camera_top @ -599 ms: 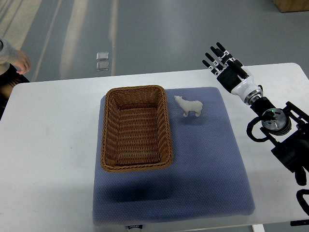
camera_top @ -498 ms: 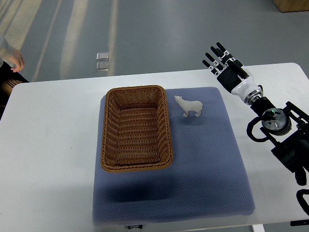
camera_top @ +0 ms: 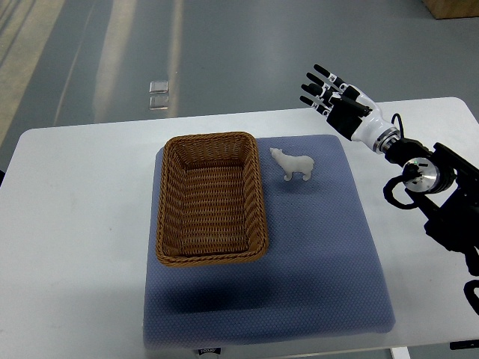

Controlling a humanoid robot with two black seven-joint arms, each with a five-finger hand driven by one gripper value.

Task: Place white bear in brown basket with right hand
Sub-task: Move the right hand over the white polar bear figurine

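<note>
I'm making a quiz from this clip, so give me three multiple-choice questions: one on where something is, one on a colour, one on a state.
1. Where is the bear?
A. in the basket
B. on the mat, right of the basket
C. in the robot hand
2. What colour is the mat?
A. blue
B. red
C. green
3. How is the right robot hand?
A. shut on the bear
B. open
C. inside the basket

B: the bear stands beside the basket.
A: the mat is blue.
B: fingers spread, holding nothing.

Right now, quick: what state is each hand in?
Right hand: open, fingers spread, holding nothing, clear of the white bear.
Left hand: not in view.
</note>
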